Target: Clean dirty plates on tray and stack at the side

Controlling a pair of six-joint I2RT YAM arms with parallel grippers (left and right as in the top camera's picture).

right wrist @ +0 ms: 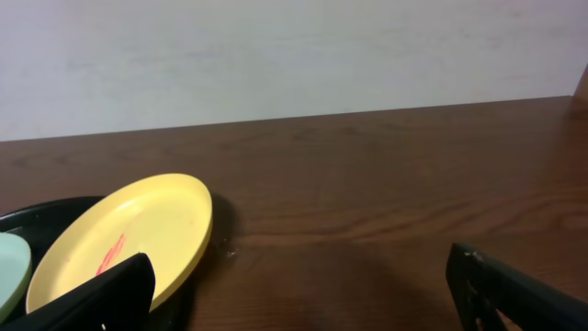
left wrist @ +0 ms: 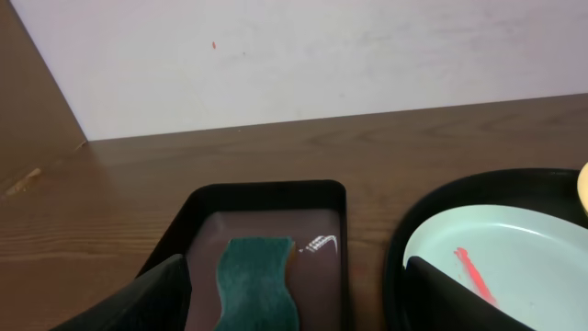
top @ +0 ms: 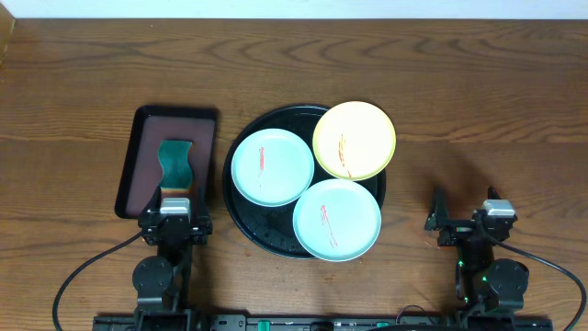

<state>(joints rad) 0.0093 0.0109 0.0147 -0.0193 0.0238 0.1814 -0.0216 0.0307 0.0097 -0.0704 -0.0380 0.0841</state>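
The brown table (top: 478, 101) has wide open room at 3 o'clock. The black tray (top: 262, 221) sits mid-table. On it, the yellow plate (top: 355, 140) at 1 o'clock hangs over the rim. The green plates (top: 272, 166) lie at 9 and 5. The left fingers (left wrist: 156, 299) and right fingers (right wrist: 101, 299) are spread apart.

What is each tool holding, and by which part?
Nothing. The left tool and right tool are both open and empty; the plates lie untouched on the tray.
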